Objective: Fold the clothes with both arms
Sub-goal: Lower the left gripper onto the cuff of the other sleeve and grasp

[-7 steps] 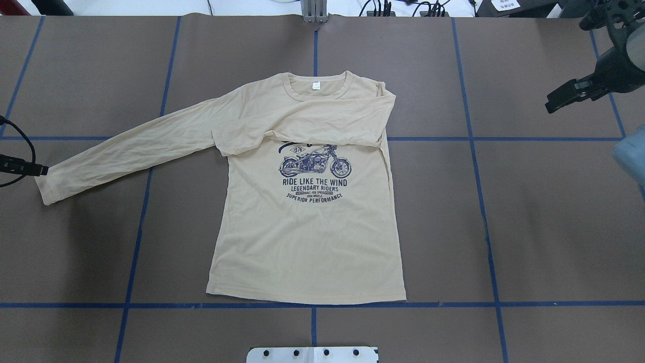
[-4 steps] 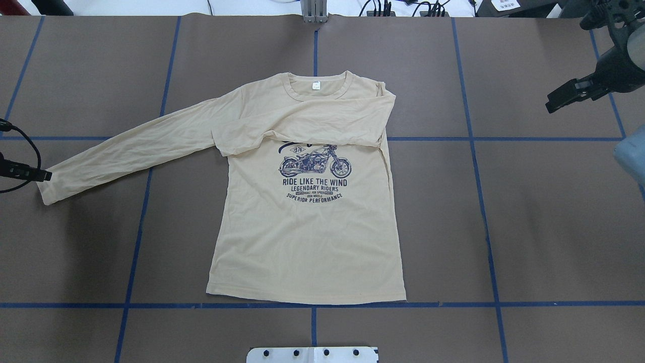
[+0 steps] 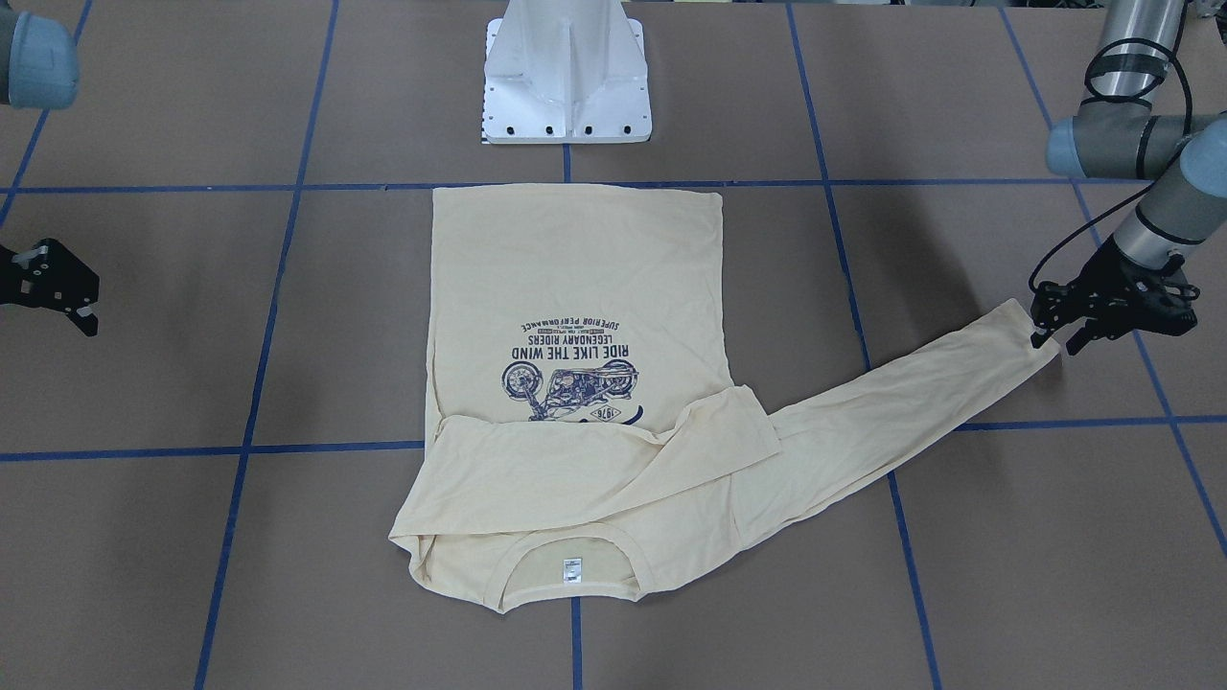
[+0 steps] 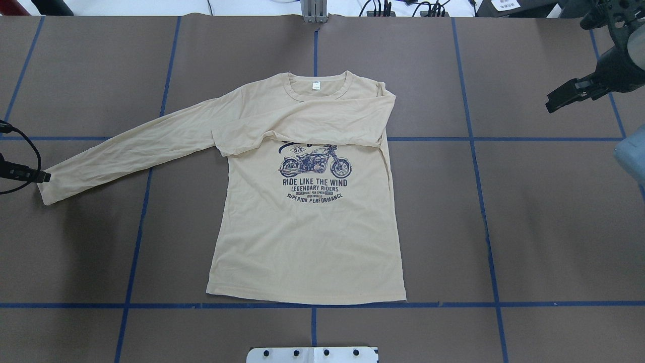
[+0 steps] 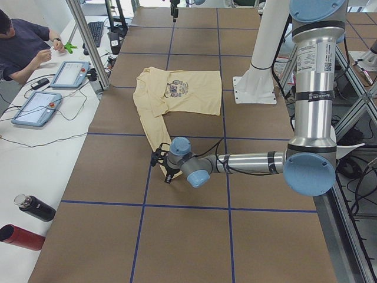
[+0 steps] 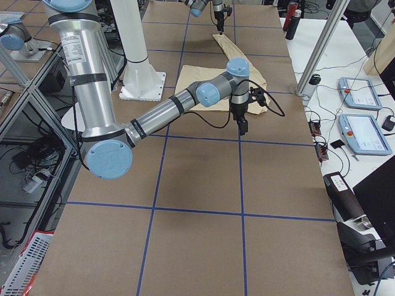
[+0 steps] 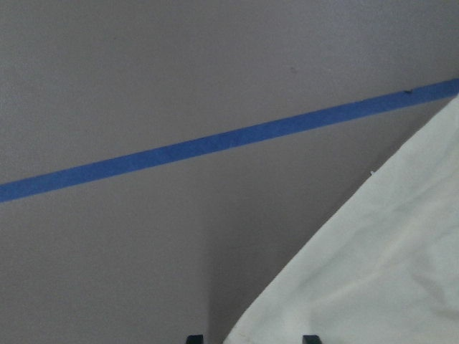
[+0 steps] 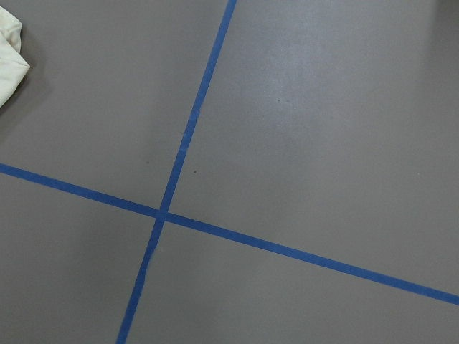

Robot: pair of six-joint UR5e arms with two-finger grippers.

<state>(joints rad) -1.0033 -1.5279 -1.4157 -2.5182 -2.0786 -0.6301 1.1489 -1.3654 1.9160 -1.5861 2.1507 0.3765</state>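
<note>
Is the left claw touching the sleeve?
Cannot tell. The left wrist view shows the sleeve corner between the open fingertips of the left claw, but no plain contact or gap.

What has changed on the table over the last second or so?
The left gripper crept slightly toward the robot, right at the sleeve cuff. Its jaws stand apart around the cuff's edge, so nothing is gripped yet. The shirt and the right gripper stayed as they were.
</note>
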